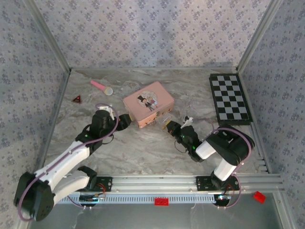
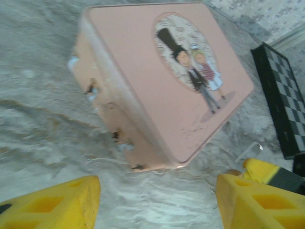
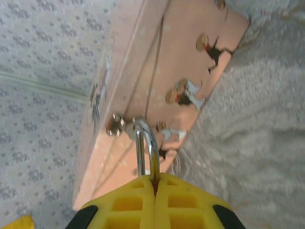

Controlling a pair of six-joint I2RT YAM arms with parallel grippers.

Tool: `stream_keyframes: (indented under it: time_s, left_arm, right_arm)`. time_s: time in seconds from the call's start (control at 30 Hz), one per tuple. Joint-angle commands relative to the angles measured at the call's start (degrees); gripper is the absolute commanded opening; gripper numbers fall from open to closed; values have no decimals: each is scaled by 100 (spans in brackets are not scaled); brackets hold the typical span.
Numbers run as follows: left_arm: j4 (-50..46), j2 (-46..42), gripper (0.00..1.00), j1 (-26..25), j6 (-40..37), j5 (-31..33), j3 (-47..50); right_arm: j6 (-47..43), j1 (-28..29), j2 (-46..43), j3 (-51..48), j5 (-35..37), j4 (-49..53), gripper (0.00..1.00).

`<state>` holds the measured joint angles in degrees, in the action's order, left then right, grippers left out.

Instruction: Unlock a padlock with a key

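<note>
The padlock shows as a silvery shackle (image 3: 155, 143) held in front of the pink tin (image 3: 143, 71), clear of the hasp; only thin metal is pinched between the yellow fingers of my right gripper (image 3: 153, 177), which is shut on it. From above, that gripper (image 1: 167, 125) sits at the near right corner of the tin (image 1: 147, 104). My left gripper (image 1: 125, 120) is at the tin's near left corner. Its yellow fingers (image 2: 47, 202) stand part open and well above the table, with nothing between them, and the tin (image 2: 167, 81) lies just ahead. The key is out of view.
A black-and-white chessboard (image 1: 230, 98) lies at the back right. A pink stick (image 1: 101, 87) and a red triangle piece (image 1: 76, 99) lie at the back left. Red bricks (image 1: 161, 201) rest on the front rail. Patterned walls close in three sides.
</note>
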<state>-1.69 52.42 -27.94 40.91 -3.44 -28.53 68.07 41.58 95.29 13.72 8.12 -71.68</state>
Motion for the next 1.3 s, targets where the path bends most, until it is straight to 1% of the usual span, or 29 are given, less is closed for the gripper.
stream_keyframes:
  time_s: [0.0,0.1,0.2,0.27,0.43,0.6,0.67,0.8,0.9,1.03,1.13,1.27]
  left_arm:
    - [-314,-461,66,178,-331,235,359]
    - [-393,-943,69,325,-420,390,604]
    - [-440,-1239,71,547,-526,443,759]
    - [-472,-1311,72,684,-577,412,779]
    - [-387,-1298,72,893,-646,345,796]
    - [-262,-1220,73,999,-546,339,869]
    - [-269,-1234,73,1032,-498,335,900]
    - [-285,-1284,73,1136,-427,344,980]
    - [-202,-1217,73,1202,-367,322,1032]
    - [-29,-1051,73,1248,-277,240,1026]
    - [15,-976,73,1262,-255,195,999]
    - [22,-960,74,1265,-250,170,990]
  right_arm:
    - [-132,186,-196,-191,-214,17,0]
    - [-164,400,-415,-341,-225,184,0]
    - [-246,574,-784,-435,-190,601,0]
    - [-313,705,-1107,-452,-133,1063,0]
    - [-528,806,-1958,-450,-332,2170,0]
    - [-759,826,-3058,-359,-443,3907,0]
    - [-691,798,-3680,-346,-454,4754,0]
    - [-713,863,-4989,-303,-245,6351,0]
    - [-675,912,-5497,-336,-234,6937,0]
    - [-629,1097,-5480,-431,-233,7075,0]
    - [-668,1220,-5194,-423,-235,6905,0]
    - [-723,1264,-4648,-303,-458,6591,0]
